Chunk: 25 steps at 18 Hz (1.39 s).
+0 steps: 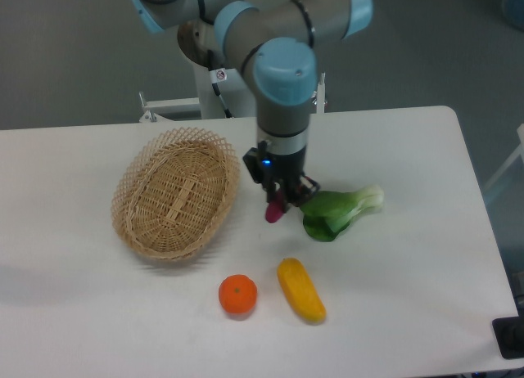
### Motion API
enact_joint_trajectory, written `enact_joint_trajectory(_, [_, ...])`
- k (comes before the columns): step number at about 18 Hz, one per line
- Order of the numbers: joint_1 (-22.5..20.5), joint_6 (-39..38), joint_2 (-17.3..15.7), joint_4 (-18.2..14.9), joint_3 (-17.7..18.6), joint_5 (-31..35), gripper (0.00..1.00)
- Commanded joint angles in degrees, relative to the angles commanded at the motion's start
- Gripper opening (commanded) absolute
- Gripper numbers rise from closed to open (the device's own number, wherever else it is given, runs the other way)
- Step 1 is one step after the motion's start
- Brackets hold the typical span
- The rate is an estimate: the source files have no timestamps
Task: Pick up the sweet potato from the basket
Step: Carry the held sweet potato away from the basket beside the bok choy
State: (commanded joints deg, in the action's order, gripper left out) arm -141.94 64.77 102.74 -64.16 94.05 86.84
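The magenta sweet potato (274, 210) hangs from my gripper (281, 196), which is shut on it above the table. Only its lower end shows below the dark fingers. It is outside the basket (174, 191), to the right of its rim and just left of the green leafy vegetable. The tan wicker basket lies on the left of the table and shows nothing inside.
A green bok choy (337, 211) lies right beside the gripper. A yellow oblong vegetable (300, 290) and a round orange fruit (237, 295) sit nearer the front edge. The arm's grey and blue links rise from behind the table.
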Motion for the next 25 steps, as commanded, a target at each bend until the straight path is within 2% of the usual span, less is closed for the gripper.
enact_joint_trajectory(2, [-0.5,0.4,1.7,-0.2,-2.5,0.0,0.27])
enact_joint_trajectory(8, [-4.0,1.5,7.5,0.5,-7.0,0.0,0.28])
enact_joint_trajectory(13, [-6.4,11.6,9.0,0.3,-7.4,0.2,0.28])
enact_joint_trajectory(15, [-6.6,14.4,9.6,-0.1,-7.7,2.5,0.28])
enact_joint_trajectory(20, [-7.0,15.6,10.8,-0.8,-9.9,3.8,0.28])
enact_joint_trajectory(25, [-7.5,17.1,10.8,-1.4,-9.9,3.7,0.28])
